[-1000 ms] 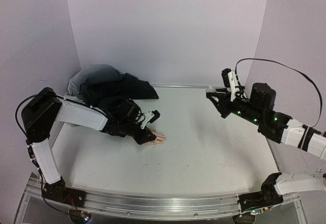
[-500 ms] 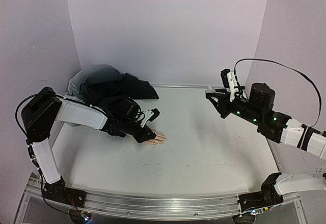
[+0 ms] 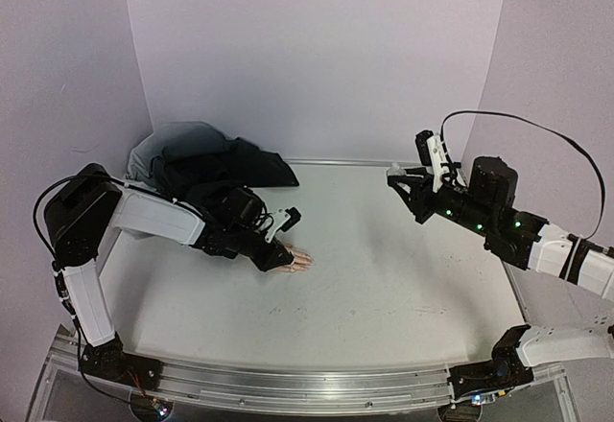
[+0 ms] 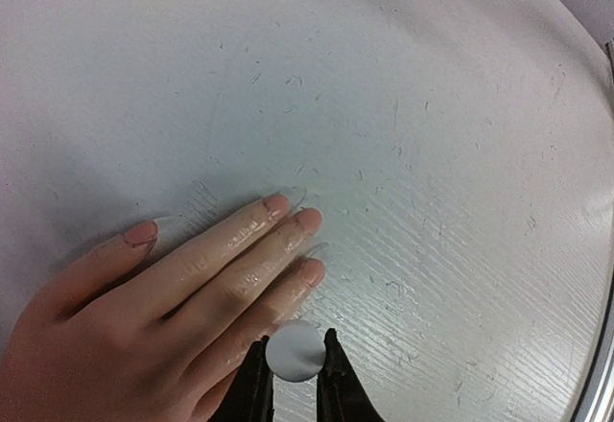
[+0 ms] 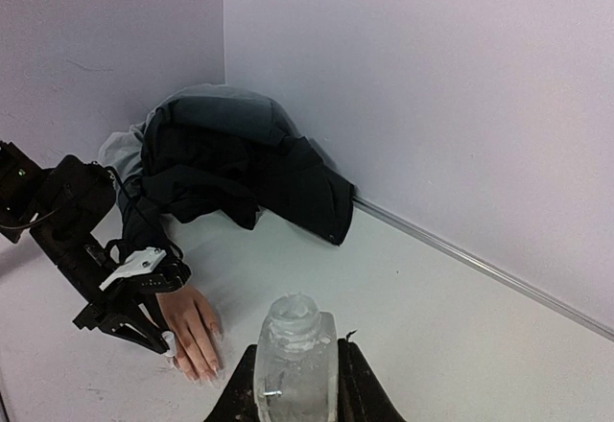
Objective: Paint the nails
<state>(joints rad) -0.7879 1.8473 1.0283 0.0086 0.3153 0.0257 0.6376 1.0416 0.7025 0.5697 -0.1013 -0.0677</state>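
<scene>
Left pincer point(image 4: 295, 363) pinches small white round piece point(image 4: 294, 350) over near edge of mannequin hand point(image 4: 163, 288). Hand lies flat on counter point(image 4: 460, 153), left of centre. Long axis runs toward mid-counter, nails point(image 4: 309, 219) leading. Bare counter beyond fingertips. Right pincer point(image 5: 297, 369) clamps clear bottle point(image 5: 295, 340), well apart.

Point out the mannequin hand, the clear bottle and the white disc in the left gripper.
mannequin hand point(image 4: 144, 321): left wrist view, on the back of the hand.
clear bottle point(image 5: 297, 363): right wrist view, on its body below the neck.
white disc point(image 4: 295, 351): left wrist view, centre of its round face.
</scene>
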